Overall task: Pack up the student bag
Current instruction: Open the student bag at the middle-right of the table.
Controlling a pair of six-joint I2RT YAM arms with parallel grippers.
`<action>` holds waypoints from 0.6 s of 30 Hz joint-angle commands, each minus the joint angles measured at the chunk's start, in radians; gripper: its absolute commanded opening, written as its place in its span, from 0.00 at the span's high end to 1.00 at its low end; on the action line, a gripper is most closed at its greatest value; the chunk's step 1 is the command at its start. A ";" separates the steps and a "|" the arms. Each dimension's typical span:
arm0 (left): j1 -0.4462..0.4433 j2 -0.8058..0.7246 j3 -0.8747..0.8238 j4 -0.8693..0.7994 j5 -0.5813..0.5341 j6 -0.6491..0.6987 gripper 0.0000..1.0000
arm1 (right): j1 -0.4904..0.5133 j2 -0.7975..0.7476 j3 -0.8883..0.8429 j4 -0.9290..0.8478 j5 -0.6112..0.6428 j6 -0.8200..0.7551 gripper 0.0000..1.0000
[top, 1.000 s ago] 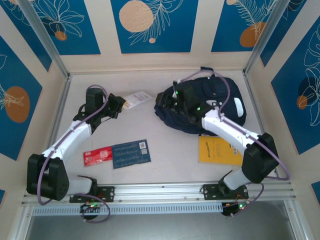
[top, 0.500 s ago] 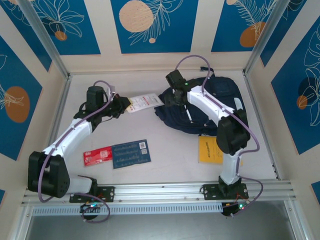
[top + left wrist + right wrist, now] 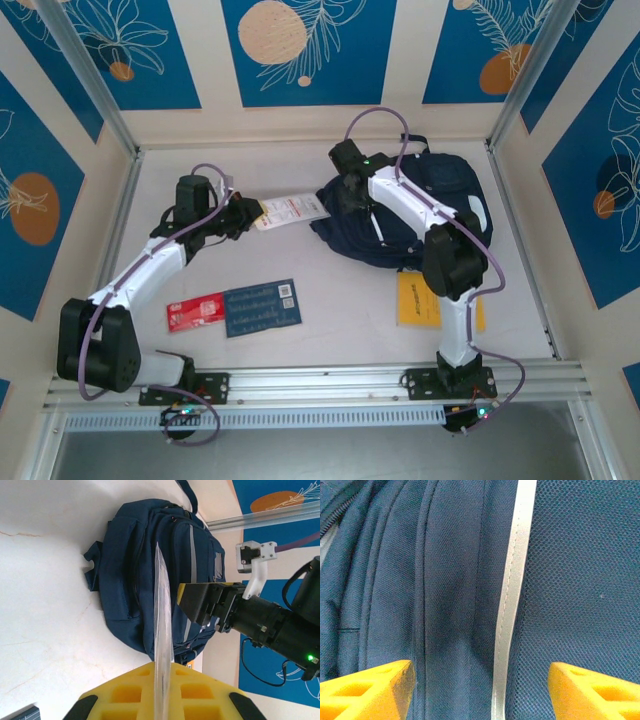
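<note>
The student bag (image 3: 455,185) is a navy backpack lying flat at the back right of the table. In the left wrist view the student bag (image 3: 125,580) lies ahead. My left gripper (image 3: 248,213) is shut on a thin white booklet with red print (image 3: 292,208), held level just left of the bag. Between the yellow fingers the booklet (image 3: 162,630) shows edge-on, with my left gripper (image 3: 162,702) clamped on it. My right gripper (image 3: 346,190) hovers over the bag's left end. My right gripper (image 3: 480,690) stands open just above the navy fabric and a white stripe (image 3: 512,605), holding nothing.
A yellow book (image 3: 418,300) lies at the front right, partly under my right arm. A navy card (image 3: 262,306) and a red packet (image 3: 195,311) lie at the front left. Aluminium posts and patterned walls close in the table on three sides.
My right arm has come down lower over the bag's left end, and its jaws have opened wider. My left gripper has carried the white booklet to the right, closer to the bag.
</note>
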 commanded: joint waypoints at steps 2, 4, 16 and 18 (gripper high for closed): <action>0.006 -0.002 -0.005 0.021 0.021 0.017 1.00 | -0.006 0.051 0.035 -0.023 -0.008 -0.019 0.29; 0.006 -0.002 -0.008 0.023 0.021 0.016 1.00 | -0.009 0.067 0.036 -0.022 -0.004 -0.018 0.29; 0.012 -0.002 -0.011 0.026 0.022 0.012 1.00 | -0.008 0.124 -0.014 -0.015 0.115 -0.066 0.61; 0.013 -0.002 -0.011 0.028 0.024 0.008 1.00 | -0.006 0.130 -0.025 -0.017 0.134 -0.076 0.67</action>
